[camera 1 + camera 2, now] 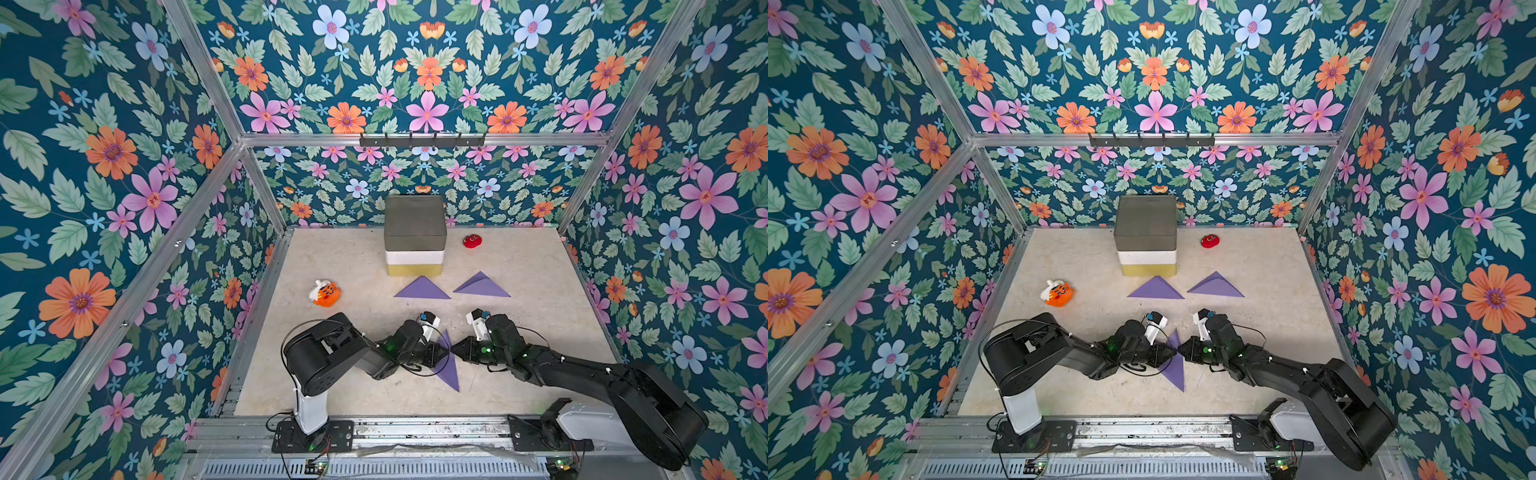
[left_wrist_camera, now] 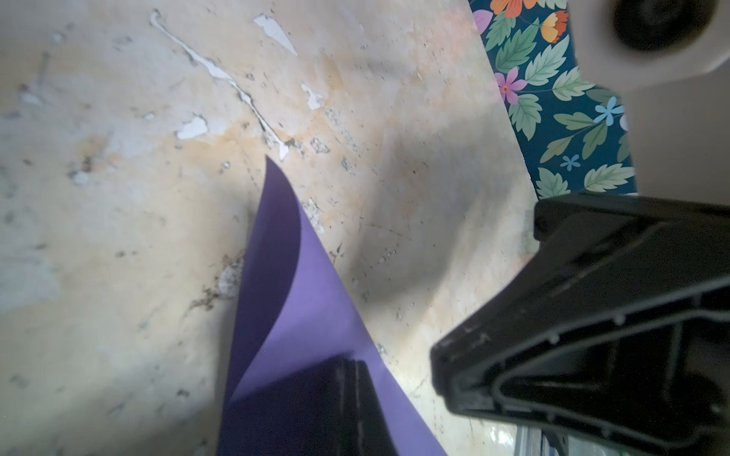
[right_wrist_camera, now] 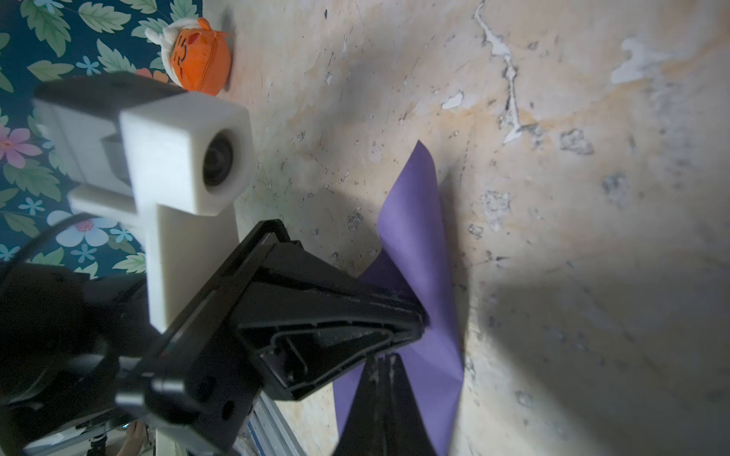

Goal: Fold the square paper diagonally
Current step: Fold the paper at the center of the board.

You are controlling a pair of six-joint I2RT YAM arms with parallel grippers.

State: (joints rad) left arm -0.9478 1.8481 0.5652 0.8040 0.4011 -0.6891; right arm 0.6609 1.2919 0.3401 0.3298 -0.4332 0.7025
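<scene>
We found the square paper [image 1: 451, 370] near the front middle of the table [image 1: 357, 262], partly doubled over itself into a narrow purple wedge, with one flap curling up off the surface in the left wrist view. The left gripper [image 1: 444, 354] and the right gripper [image 1: 456, 351] met almost tip to tip over it, each with its jaws pressed together. Only the left tip touched the sheet, but we could not tell whether it had a layer nipped. Behind them lay a folded purple triangle [image 1: 423, 289] and, just beside it, a second triangle [image 1: 482, 286]. At the back wall stood three stacked containers: a grey box [image 1: 414, 224] on a white box [image 1: 414, 257] on a yellowish box [image 1: 413, 271]. We could not see inside any of them. An orange plush [image 1: 325, 293] sat to the left of the stack and a red toy [image 1: 472, 240] to its right, both on the bare table.
</scene>
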